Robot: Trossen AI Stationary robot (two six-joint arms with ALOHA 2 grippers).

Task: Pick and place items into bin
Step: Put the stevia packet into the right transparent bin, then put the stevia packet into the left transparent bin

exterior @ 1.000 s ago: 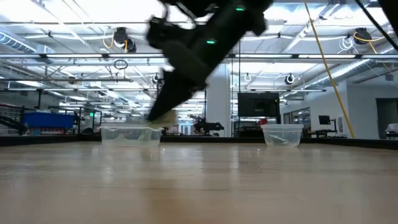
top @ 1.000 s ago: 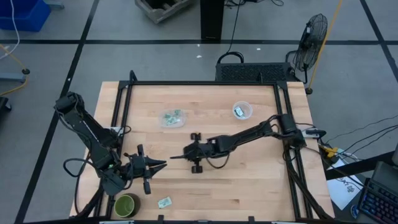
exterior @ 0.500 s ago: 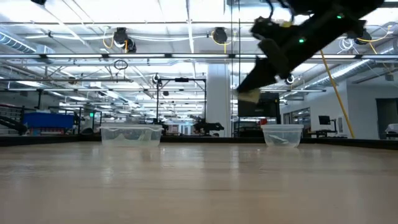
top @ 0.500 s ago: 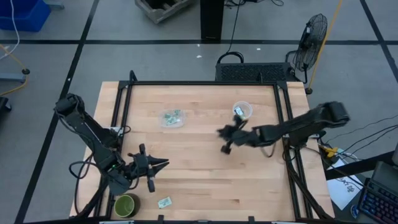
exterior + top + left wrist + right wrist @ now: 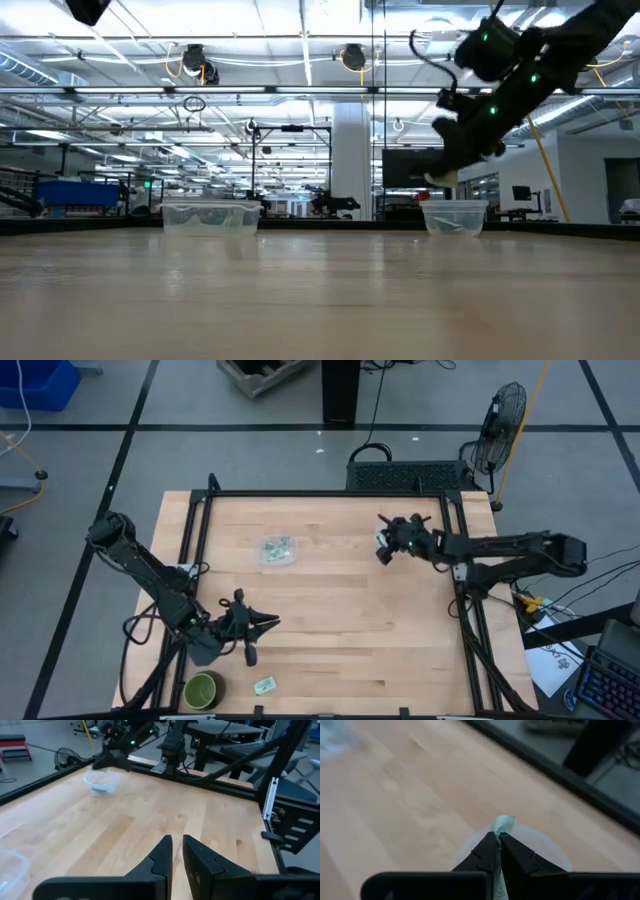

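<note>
My right gripper [image 5: 383, 550] is at the table's far right, above a small round clear bin [image 5: 545, 851]. It is shut on a pale green-and-white packet [image 5: 503, 824]. In the low view the gripper [image 5: 440, 178] hangs just above the bin's rim [image 5: 455, 216]. A second clear container [image 5: 277, 549] at the far middle holds several packets. One packet [image 5: 265, 684] lies flat on the table by the near edge. My left gripper [image 5: 268, 623] is slightly open and empty at the near left, above the table. My right gripper pinches the packet between its two fingers. One end of the packet [image 5: 504, 822] sticks out past the fingertips. The fingers slant downward over the bin. The packet is lifted clear, above the bin's opening.
A dark green round bowl [image 5: 203, 688] stands at the near left corner, close to the left arm. A black frame [image 5: 320, 494] runs around the far and side edges of the table. Bare wood lies between the two arms.
My right gripper has carried the packet from the middle of the table toward the far right, staying shut on it, and is now over the small clear bin. My left gripper has shifted a little toward the table's right.
</note>
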